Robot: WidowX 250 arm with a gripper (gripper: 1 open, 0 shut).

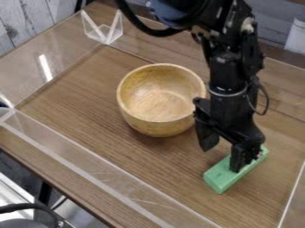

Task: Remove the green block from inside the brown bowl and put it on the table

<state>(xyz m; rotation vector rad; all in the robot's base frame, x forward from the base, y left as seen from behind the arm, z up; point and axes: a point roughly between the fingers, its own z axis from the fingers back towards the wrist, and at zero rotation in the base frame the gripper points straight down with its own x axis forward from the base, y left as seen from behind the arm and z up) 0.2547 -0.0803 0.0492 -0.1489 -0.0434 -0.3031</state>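
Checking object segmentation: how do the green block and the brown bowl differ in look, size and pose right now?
Colour: the green block is bright green; the brown bowl is light tan wood.
Shape: the block is a flat-faced elongated bar; the bowl is round and hollow, its inside empty.
Size: the block is far smaller than the bowl.
Pose: the block lies beneath the open hand; the bowl sits apart to the picture's left of it.
Shared: both rest on the table.
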